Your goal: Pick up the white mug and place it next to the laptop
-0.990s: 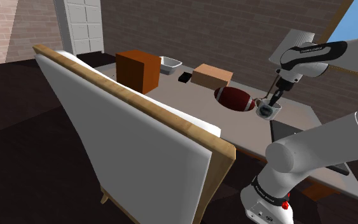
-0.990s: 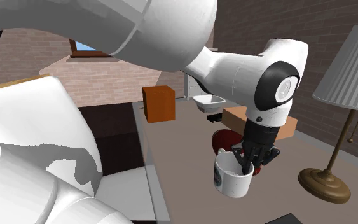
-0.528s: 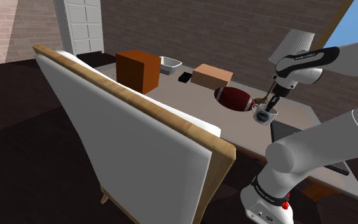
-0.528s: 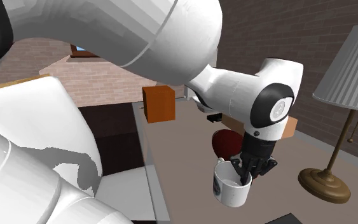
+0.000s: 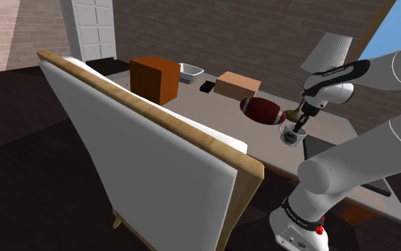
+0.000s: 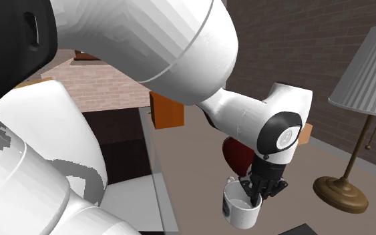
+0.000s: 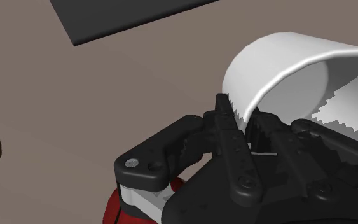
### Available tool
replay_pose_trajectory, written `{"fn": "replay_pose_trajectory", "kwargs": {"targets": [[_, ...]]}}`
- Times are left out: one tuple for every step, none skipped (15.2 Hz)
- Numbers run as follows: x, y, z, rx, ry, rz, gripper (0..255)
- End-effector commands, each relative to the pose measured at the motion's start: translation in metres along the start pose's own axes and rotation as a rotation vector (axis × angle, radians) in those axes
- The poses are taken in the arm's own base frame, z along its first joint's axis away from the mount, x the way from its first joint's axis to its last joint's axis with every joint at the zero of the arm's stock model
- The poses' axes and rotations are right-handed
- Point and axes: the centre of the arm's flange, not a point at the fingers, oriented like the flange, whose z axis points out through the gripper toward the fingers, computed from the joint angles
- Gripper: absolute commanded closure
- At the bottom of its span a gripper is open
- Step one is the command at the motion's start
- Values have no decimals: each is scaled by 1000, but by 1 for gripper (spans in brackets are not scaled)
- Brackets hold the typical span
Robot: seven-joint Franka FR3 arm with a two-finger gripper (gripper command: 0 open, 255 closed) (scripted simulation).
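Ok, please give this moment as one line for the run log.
phase: carry | gripper: shut on mug rim | mug: mouth up, near laptop | release: not yet

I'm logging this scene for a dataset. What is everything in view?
mug: one, white, in the gripper, by the laptop
laptop: one, dark, flat on the table
ball: one, dark red, on the table behind the mug
orange box: one, table's far half
tan box: one, beyond the ball
tray: one, white, table's far end
lamp: one, grey shade, on the table
chair: one, white, beside the table
table: one, grey-brown
arm: one, white
gripper: one, black, shut on the mug's rim
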Motion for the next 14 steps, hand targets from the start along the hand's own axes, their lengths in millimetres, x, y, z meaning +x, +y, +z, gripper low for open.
{"fn": "replay_pose_trajectory", "kwargs": {"targets": [[0, 0, 10, -1, 1, 0, 255], [0, 0, 13, -1, 1, 0, 255], [0, 0, 13, -1, 1, 0, 255], [0, 0, 13, -1, 1, 0, 255], [0, 0, 13, -1, 1, 0, 255], [0, 0, 13, -1, 1, 0, 255], [0, 0, 13, -1, 1, 0, 255], [0, 0, 13, -1, 1, 0, 255], [0, 0, 13, -1, 1, 0, 255], [0, 0, 13, -1, 1, 0, 255], [0, 0, 13, -1, 1, 0, 0], [0, 0, 13, -1, 1, 0, 0], [0, 0, 13, -1, 1, 0, 0], [0, 0, 13, -1, 1, 0, 0]]}}
